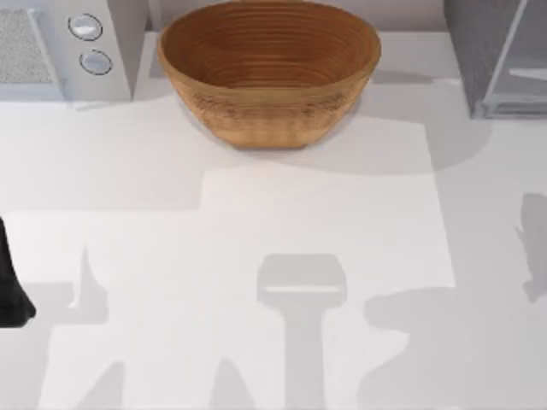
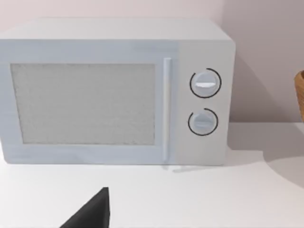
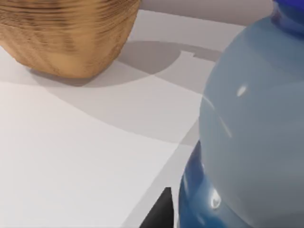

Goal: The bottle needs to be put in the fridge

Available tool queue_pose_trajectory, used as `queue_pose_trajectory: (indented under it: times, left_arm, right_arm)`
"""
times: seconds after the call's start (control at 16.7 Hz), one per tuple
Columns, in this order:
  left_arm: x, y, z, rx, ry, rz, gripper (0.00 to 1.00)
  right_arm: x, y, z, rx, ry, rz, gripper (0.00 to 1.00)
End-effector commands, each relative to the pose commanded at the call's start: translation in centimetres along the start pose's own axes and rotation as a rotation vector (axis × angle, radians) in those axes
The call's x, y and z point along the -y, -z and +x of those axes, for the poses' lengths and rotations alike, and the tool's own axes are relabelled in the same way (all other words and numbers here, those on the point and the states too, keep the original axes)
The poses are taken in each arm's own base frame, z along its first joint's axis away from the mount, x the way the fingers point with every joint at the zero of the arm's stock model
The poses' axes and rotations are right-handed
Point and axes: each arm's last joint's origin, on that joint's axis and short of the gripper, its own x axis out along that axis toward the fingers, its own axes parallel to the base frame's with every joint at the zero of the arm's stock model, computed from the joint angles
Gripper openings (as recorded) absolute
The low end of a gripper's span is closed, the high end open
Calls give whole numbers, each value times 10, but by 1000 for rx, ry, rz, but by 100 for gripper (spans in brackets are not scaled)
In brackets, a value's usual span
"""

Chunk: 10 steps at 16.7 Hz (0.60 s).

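The bottle (image 3: pixel 251 118) looms close in the right wrist view, beside the right pincer's dark fingertip (image 3: pixel 159 211); whether it is grasped, I cannot tell. The fridge (image 1: pixel 500 55) stands at the desk's (image 1: pixel 256 256) upper right, the basket (image 1: pixel 269 73) at upper centre, the white appliance with 2 knobs (image 1: pixel 64 47) upper left. The left arm (image 1: pixel 10 286) is parked at the left edge.

A translucent blue plastic bottle (image 3: pixel 247 128) looks smooth and glossy, with small bright highlights on its curved wall. A brown basket (image 1: pixel 269 73) has a ribbed, woven-looking surface of fine horizontal ridges, matt and wood-toned. The white table (image 1: pixel 256 256) is smooth and matt. A white appliance (image 2: pixel 114 90) has a smooth matt casing and a grainy speckled grey door panel. The fridge (image 1: pixel 491 51) shows a speckled dark-grey side.
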Motion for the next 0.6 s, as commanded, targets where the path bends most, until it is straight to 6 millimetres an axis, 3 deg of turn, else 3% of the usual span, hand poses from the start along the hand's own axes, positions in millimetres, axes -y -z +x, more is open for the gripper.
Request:
queue_pose_trajectory:
  times: [0.3,0.6]
  left_arm:
    - [0,0,0,0,0,0,100]
    - [0,0,0,0,0,0,100]
  right_arm:
    - [-54,-9,-25,79,244,-8,1]
    - [-83,7,-44,232,438,-8,1]
